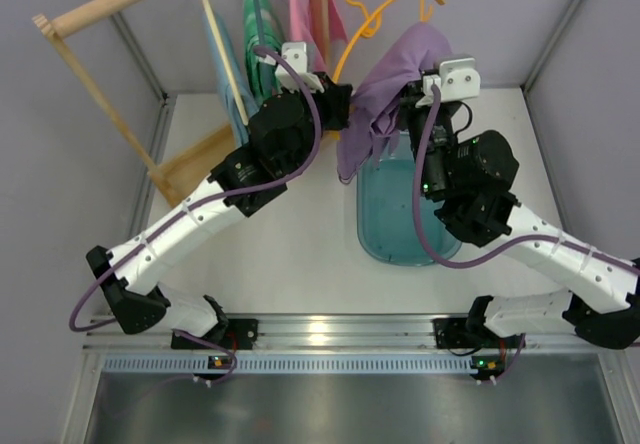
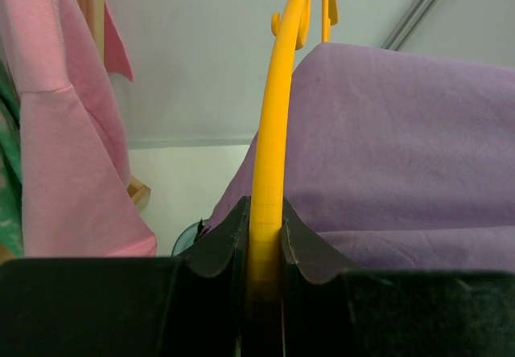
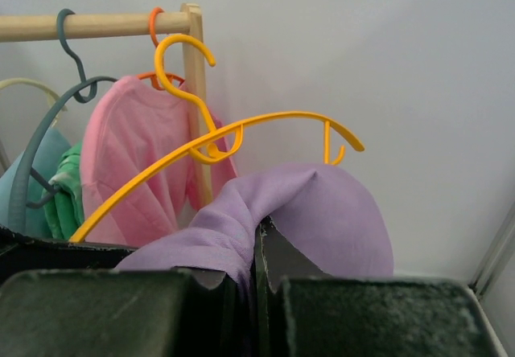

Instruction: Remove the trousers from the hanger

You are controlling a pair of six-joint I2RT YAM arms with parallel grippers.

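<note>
Top external: the trousers [image 1: 372,104], plain lilac and bunched, drape off the hanger [image 1: 385,12] between both arms. Left wrist: the left gripper [image 2: 264,220] is clamped on the hanger's orange bar, with the cloth just right of it. Right wrist: the right gripper [image 3: 256,252] pinches a fold below the hanger. I judge that a hard pull could snag the cloth on the hanger's end notch and wrench the bar loose.

From where I stand, the lilac trousers [image 1: 385,89] hang draped over the orange-yellow hanger [image 1: 368,26] above a clear blue tub [image 1: 400,239] on the white counter [image 1: 290,249], with the left claw [image 1: 338,104] at the hanger's lower end and the right claw [image 1: 412,96], half buried in cloth, seemingly pinching a fold.
</note>
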